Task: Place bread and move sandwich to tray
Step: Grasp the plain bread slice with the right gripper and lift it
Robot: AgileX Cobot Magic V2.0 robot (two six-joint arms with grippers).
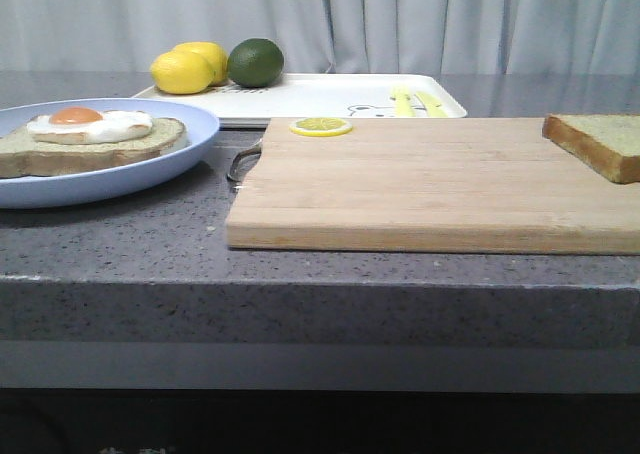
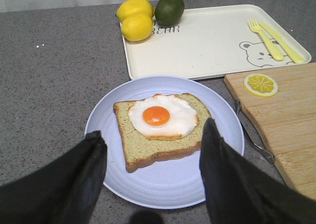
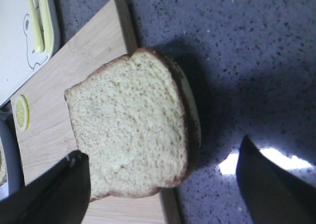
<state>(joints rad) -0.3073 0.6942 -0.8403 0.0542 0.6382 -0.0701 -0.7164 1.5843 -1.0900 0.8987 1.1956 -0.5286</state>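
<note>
Bread (image 3: 131,125) lies flat at the right end of the wooden cutting board (image 1: 430,184), its brown crust overhanging the board's edge in the right wrist view. The right gripper (image 3: 163,184) hangs above it with fingers (image 3: 59,189) spread wide, one over the board side and the other over bare surface (image 1: 150,244); neither touches the slice.

The sandwich (image 2: 160,125), a single crusted slice topped with a fried egg (image 2: 163,116), sits near the centre of the round pale-blue plate (image 2: 148,184). Bare plate rim shows all round the slice. The left gripper (image 2: 153,160) hovers over the plate's near half, fingers (image 2: 81,169) apart and flanking the slice without contact.

The tray (image 1: 320,96) stands at 1 o'clock from the plate in the front view, behind both plate and board. Two lemons (image 1: 190,67) and an avocado (image 1: 256,62) occupy its far left corner; a yellow fork (image 2: 265,39) and knife (image 2: 282,41) lie beside the bear print (image 2: 256,54) on its right side. The middle of the tray is bare.

A lemon slice (image 1: 320,126) rests on the board's far left corner, close to the tray's front rim. The board's metal handle (image 1: 240,164) projects toward the plate, leaving a narrow strip of surface between plate rim and board. The front edge of the surface is free of objects.
</note>
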